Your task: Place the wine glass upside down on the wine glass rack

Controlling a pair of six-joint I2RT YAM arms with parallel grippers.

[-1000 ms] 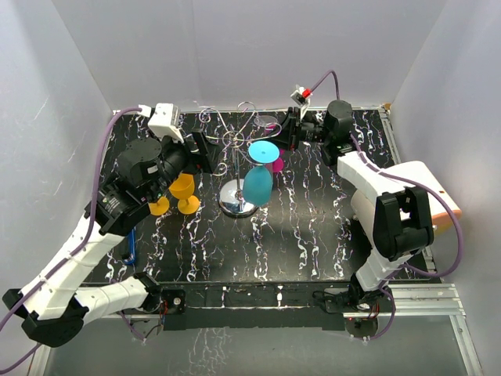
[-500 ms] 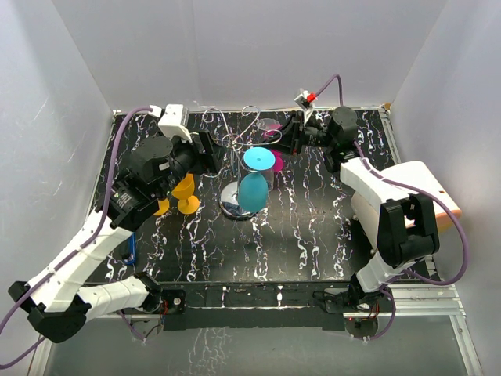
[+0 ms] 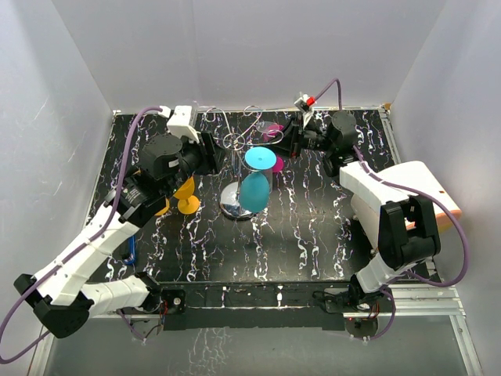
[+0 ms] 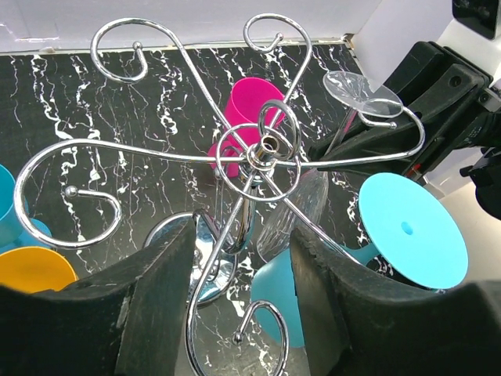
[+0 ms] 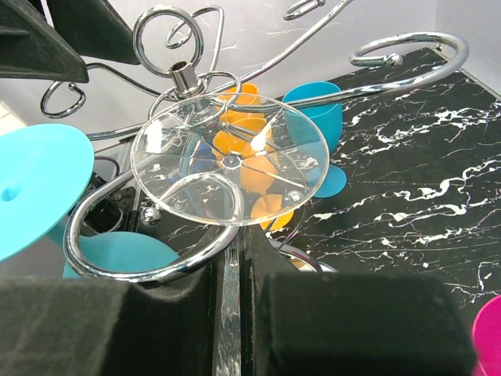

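My left gripper (image 4: 243, 239) has slid over the rack (image 4: 262, 149), empty, jaws narrowing to half-open. My right gripper (image 5: 228, 278) pinches the upside-down wine glass (image 5: 229, 160), its foot over a curl; hanging looks nearly done.

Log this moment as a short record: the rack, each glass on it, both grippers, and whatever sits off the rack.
rack: silver wire rack with scroll arms, upright on its chrome dome base
hung glass: turquoise wine glass, upside down, foot on top
glass in hand: clear wine glass, inverted, foot over a curled arm
right gripper: shut on the clear glass's stem
left gripper: open, holding nothing, facing the rack's pole
off the rack: orange glasses and magenta cup on the black marbled table
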